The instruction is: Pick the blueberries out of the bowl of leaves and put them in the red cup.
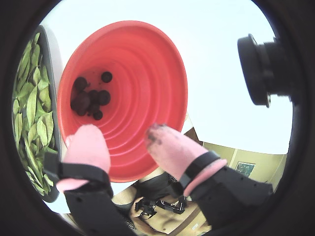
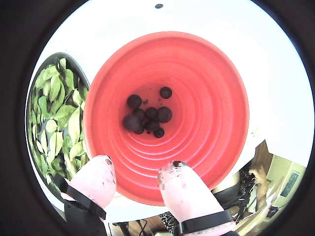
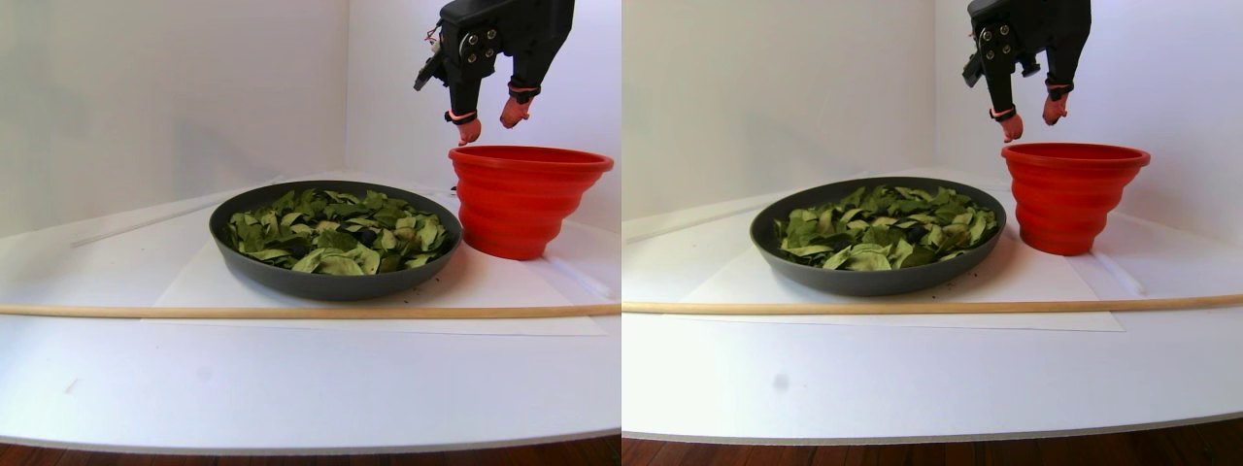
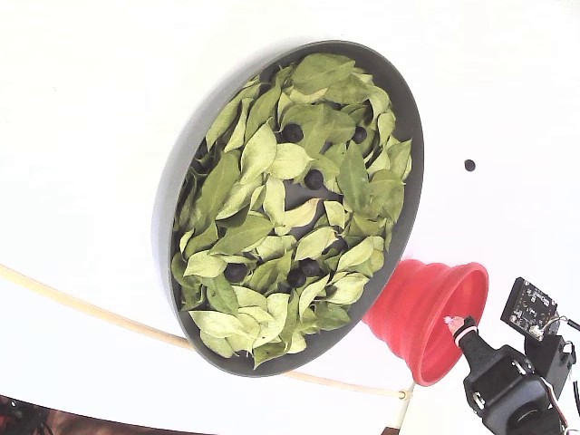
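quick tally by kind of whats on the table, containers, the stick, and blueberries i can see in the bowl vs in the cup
Red cup: 1
Dark bowl of leaves: 1
Wooden stick: 1
Blueberries showing among the leaves in the fixed view: about 7, more may be hidden
Blueberries in the cup: about 8, some clumped
Total: about 18
The gripper hangs open and empty over the cup.

The surface (image 3: 291,388) is white and smooth, with a curved front edge in the stereo pair view. A white paper sheet (image 3: 194,282) lies flat on it. On the sheet stands a dark grey bowl (image 3: 330,277) of green leaves, and just beside it, to the right in this view, a red cup (image 3: 524,209). A thin wooden stick (image 3: 117,311) lies across the surface in front of the bowl. A small black dot (image 4: 469,165) marks the surface in the fixed view.
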Tool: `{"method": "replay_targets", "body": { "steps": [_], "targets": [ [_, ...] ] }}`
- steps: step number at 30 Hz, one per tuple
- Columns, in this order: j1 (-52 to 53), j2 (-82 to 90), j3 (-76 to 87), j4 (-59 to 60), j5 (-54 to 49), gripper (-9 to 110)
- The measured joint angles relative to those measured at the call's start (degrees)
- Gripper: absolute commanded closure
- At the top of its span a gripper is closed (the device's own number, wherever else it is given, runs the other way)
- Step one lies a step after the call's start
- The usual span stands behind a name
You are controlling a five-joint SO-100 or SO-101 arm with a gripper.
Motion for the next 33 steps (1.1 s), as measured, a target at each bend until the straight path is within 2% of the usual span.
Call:
{"method": "replay_targets", "body": {
  "steps": [14,33],
  "targets": [
    [-3.4,1.2,0.0,3.3,1.8,85],
    [-9.1,5.5,3.5,5.4,10.8,86]
  ]
}}
